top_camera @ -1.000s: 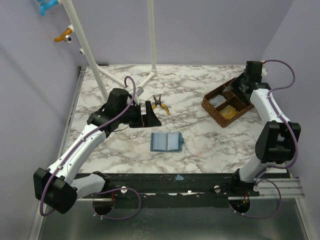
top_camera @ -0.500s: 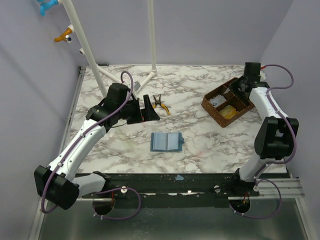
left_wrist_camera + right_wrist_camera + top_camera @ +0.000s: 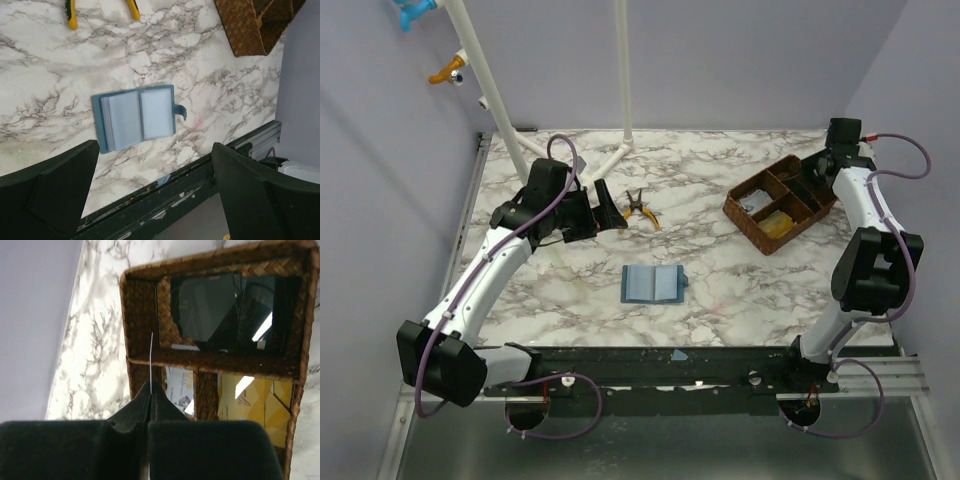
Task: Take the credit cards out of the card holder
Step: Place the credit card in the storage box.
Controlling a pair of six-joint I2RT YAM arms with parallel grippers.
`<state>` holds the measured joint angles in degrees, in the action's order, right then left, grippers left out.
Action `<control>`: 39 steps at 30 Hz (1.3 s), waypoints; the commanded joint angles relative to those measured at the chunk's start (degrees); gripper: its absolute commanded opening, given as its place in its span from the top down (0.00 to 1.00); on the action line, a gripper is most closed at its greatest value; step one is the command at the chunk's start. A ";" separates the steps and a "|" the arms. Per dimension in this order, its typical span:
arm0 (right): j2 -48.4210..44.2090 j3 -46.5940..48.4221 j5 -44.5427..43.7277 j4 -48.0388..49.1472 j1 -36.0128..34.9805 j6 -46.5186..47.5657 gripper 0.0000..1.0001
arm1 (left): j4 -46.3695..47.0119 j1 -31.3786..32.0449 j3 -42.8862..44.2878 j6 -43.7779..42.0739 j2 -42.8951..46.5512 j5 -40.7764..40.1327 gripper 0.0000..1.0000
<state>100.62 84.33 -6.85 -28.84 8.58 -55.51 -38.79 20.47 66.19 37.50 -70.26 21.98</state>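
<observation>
Now my left gripper (image 3: 154,147) — fingers wide apart, empty — has drawn back from the holder (image 3: 655,284), which lies open between the arms, while my right gripper (image 3: 151,390), pinched on what seems an edge-on card (image 3: 151,355), has shifted over the tray (image 3: 215,362): one card nearly delivered.

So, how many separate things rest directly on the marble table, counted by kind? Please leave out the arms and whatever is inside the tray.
card holder: 1
pliers: 1
woven brown tray: 1
white pipe frame: 1
Total: 4
</observation>
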 commanded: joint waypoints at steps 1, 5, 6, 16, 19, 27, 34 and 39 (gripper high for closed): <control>2.86 3.60 -2.46 -2.92 0.96 -1.94 0.99 | 0.32 -2.02 4.61 -0.79 -3.94 -2.17 0.01; 4.94 4.70 -1.07 -3.33 2.69 -1.81 0.99 | -0.43 -2.80 7.74 -2.01 -6.60 -3.20 0.01; 5.51 5.33 -1.15 -3.60 3.07 -1.37 0.99 | -0.79 -2.97 8.79 -2.31 -7.59 -3.17 0.02; 10.68 9.78 -0.32 -5.28 5.75 0.30 0.99 | -5.62 -3.07 20.45 -4.62 -16.91 -2.27 0.01; 12.65 11.13 0.13 -5.05 5.75 0.37 0.99 | -6.02 -3.07 21.77 -4.97 -17.85 -2.05 0.02; 16.21 14.39 0.85 -4.99 5.97 1.80 0.94 | -6.37 -3.06 22.31 -5.41 -18.33 -1.19 0.01; 16.43 15.12 1.46 -6.02 5.92 2.06 0.40 | -6.40 -3.07 21.96 -5.69 -18.17 -0.84 0.01; 16.47 17.84 2.67 -8.57 5.79 3.13 0.23 | -5.75 -3.02 20.50 -5.53 -17.09 -0.67 0.02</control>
<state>115.98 98.94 -5.52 -34.11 14.33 -53.76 -44.36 17.69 86.78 32.60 -88.23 20.23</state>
